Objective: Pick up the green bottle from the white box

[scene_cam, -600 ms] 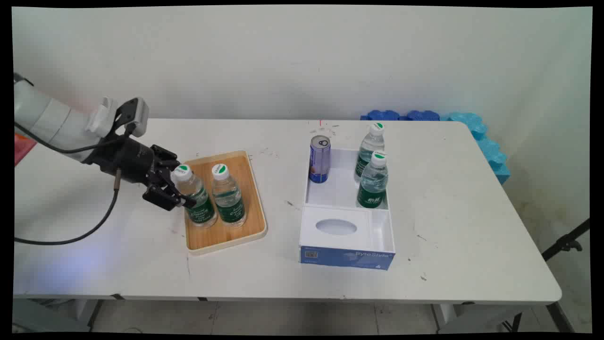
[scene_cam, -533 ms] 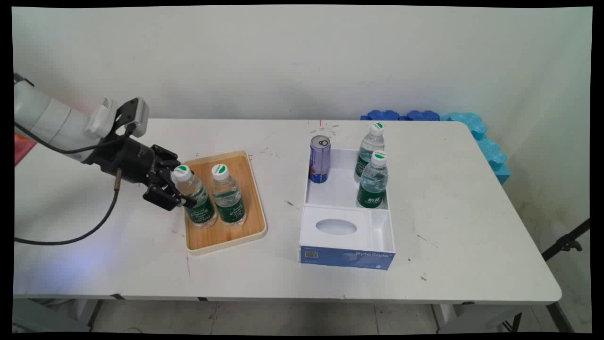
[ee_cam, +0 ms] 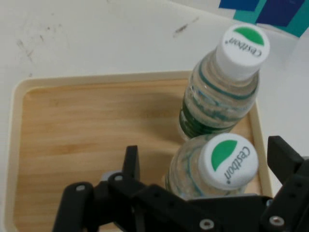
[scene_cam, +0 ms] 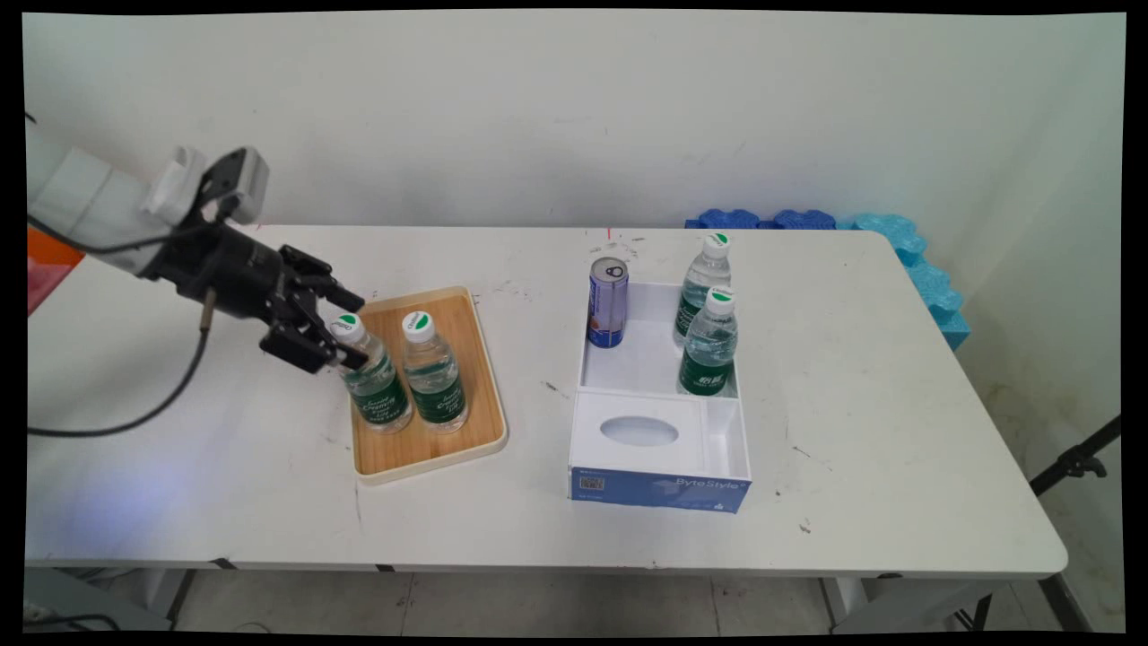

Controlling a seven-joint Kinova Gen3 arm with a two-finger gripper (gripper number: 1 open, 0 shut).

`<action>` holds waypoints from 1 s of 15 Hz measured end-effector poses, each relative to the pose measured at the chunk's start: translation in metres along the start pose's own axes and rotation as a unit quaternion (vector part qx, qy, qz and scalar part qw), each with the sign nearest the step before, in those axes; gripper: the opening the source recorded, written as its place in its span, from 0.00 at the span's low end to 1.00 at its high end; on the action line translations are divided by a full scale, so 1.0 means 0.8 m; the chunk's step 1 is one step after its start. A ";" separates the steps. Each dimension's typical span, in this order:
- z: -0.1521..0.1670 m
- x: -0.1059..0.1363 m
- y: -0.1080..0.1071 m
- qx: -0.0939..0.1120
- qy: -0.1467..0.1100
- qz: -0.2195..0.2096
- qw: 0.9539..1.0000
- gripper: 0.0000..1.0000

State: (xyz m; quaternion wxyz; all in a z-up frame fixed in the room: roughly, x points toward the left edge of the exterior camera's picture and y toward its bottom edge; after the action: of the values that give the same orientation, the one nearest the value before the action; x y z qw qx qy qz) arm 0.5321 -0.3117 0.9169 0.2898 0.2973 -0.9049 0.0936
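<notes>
1. The end effector stands open, one finger on each side of the neck of the left water bottle; whether the fingers touch it cannot be told.
2. This bottle stands upright on the wooden tray, just beside the right water bottle.
3. To the right on the surface, a white box holds a can and two more bottles in its far compartment.
</notes>
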 end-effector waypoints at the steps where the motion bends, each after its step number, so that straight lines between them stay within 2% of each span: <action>1: -0.009 0.006 -0.001 0.000 0.001 -0.001 1.000 1.00; 8: -0.063 0.080 -0.006 0.004 0.026 -0.002 1.000 1.00; 12: -0.069 0.139 0.000 0.007 0.050 -0.001 0.999 1.00; 15: -0.059 0.189 0.012 0.010 0.066 -0.007 0.998 1.00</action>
State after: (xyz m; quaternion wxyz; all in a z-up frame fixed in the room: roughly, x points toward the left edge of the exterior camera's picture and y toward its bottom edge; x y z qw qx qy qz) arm 0.4495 -0.3608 1.0430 0.3465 0.2998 -0.8806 0.1204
